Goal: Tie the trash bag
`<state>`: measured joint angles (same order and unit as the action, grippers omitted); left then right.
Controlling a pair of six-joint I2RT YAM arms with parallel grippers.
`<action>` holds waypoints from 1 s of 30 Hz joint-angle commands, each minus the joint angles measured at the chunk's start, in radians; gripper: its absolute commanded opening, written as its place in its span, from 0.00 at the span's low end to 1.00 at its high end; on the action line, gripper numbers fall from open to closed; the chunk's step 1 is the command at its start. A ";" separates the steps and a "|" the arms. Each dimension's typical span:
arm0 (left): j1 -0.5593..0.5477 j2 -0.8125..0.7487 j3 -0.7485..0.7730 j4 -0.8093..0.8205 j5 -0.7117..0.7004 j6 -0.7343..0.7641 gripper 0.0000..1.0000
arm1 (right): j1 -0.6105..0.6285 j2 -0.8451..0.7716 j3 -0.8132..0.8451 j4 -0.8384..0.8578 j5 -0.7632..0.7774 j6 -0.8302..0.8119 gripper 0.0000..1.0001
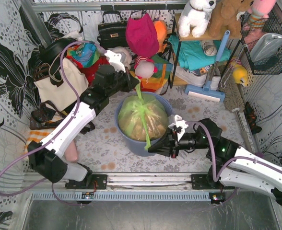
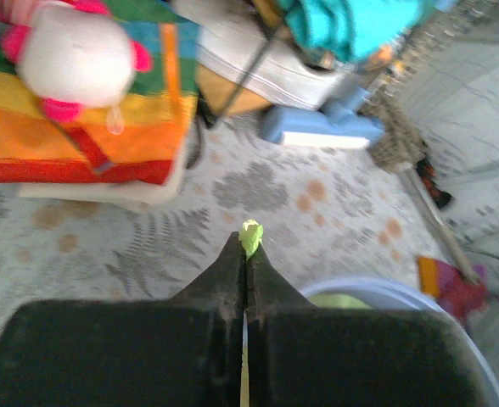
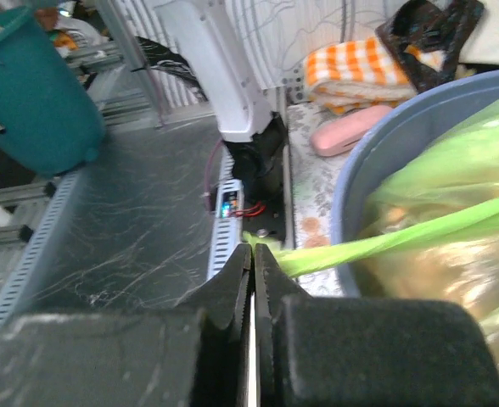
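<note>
Now my left claw [image 2: 248, 248] and my right claw [image 3: 251, 254] are each clenched on one pulled-out end of the thin translucent light-green plastic trash bag [image 1: 143, 117], which sits in the blue round plastic bin [image 1: 131, 143] on the bench [image 1: 102, 139]. Only a small tip of film shows past each claw, so I fear a hard pull slips it out or tears it.

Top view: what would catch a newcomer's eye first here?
The bright green trash bag, bulging out of a blue bin at the centre. Two arms hold its tails apart: the left gripper pinches one behind the bin, the right gripper one at the near rim. Plush toys crowd the back right.
</note>
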<state>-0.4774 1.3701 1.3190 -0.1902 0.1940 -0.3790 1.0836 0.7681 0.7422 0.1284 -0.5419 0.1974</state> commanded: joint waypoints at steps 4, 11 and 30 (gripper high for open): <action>0.017 0.112 0.095 -0.029 -0.269 0.051 0.00 | 0.029 -0.089 -0.070 0.031 -0.143 0.164 0.00; 0.017 0.100 0.038 0.051 -0.153 0.046 0.00 | 0.038 -0.122 0.000 -0.095 -0.028 0.067 0.00; 0.011 0.120 0.064 -0.166 0.071 0.032 0.00 | 0.037 0.174 0.459 -0.606 0.308 -0.981 0.56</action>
<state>-0.4686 1.4624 1.3518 -0.2996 0.2668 -0.3576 1.1164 0.8680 1.0912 -0.3222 -0.3031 -0.5205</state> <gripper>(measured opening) 0.010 0.577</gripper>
